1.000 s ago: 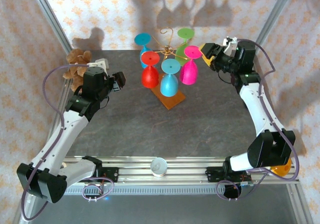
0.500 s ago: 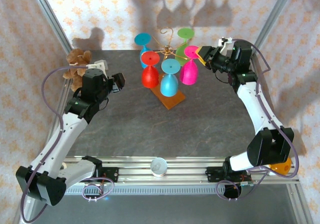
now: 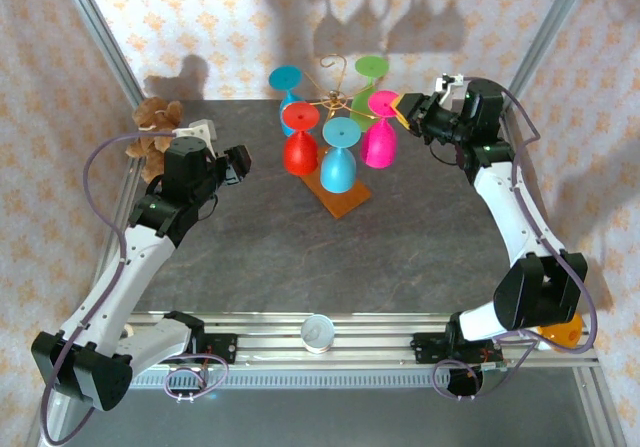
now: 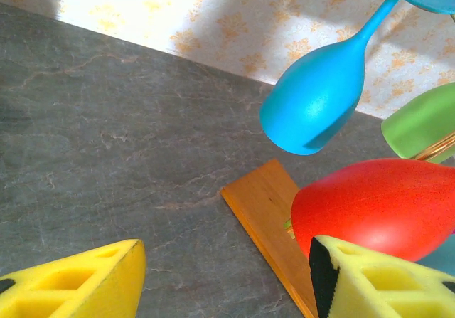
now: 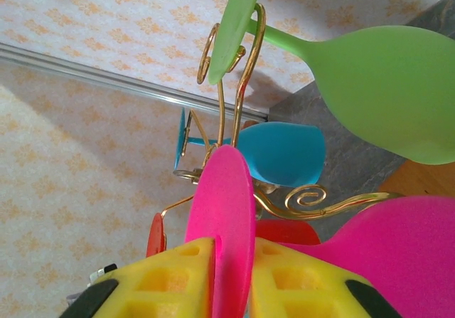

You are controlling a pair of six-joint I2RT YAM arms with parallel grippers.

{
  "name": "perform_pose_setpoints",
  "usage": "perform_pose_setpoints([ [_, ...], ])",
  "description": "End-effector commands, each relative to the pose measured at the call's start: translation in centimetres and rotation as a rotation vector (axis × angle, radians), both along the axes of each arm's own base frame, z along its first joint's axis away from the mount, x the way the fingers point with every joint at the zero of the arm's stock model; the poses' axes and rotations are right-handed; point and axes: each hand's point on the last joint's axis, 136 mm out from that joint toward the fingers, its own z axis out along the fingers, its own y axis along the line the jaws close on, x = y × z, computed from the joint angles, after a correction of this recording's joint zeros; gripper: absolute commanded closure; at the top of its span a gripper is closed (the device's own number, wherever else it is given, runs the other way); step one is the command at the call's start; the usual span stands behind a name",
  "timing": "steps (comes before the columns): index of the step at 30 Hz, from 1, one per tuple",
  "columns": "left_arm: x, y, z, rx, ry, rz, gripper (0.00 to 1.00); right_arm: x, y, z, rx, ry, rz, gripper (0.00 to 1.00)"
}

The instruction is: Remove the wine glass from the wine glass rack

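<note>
Right gripper pinches the foot of the pink wine glass; left gripper stands open, empty. Risk: foot snags the wine glass rack wire at nine o'clock, tipping the stand.

- Vivid pink is seen on the pink wine glass, at 4 o'clock from the rack's post.
- Red is seen on the red wine glass at 7 o'clock, and light green on the green wine glass at 1 o'clock.
- Sky blue is shared by the blue wine glass at 6 o'clock and the second blue wine glass at 10 o'clock.
- The wine glass rack is made of gold wire, and its base is orange-brown wood.
- The table is dark grey, veined faintly in paler grey.
- The walls are cream, printed with repeating orange floral motifs.
- Bright yellow pads edged in black are carried by the right gripper, and the same yellow is seen on the left gripper.
- A plush toy at the table's 10 o'clock is brown.
</note>
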Motion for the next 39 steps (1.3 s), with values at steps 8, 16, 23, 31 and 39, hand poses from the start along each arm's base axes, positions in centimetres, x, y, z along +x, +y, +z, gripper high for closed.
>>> perform_pose_setpoints([
  [8, 0.3, -0.1, 0.2, -0.01, -0.023, 0.01, 0.37, -0.5, 0.2, 2.2, 0.012, -0.038, 0.042, 0.85],
  [16, 0.3, 0.0, 0.4, -0.004, -0.031, 0.015, 0.37, -0.4, 0.3, 2.5, 0.053, -0.009, 0.062, 1.0],
  [23, 0.2, 0.1, 0.2, -0.001, -0.028, 0.019, 0.37, -0.4, 0.6, 3.7, 0.094, 0.007, 0.096, 1.0],
  [31, 0.3, 0.2, 0.4, 0.0, -0.033, 0.021, 0.37, -1.3, 0.7, 3.2, 0.055, 0.023, 0.114, 1.0],
  [39, 0.4, 0.2, 0.3, 0.005, -0.029, 0.024, 0.36, -1.9, 0.9, 2.8, 0.041, 0.027, 0.14, 1.0],
])
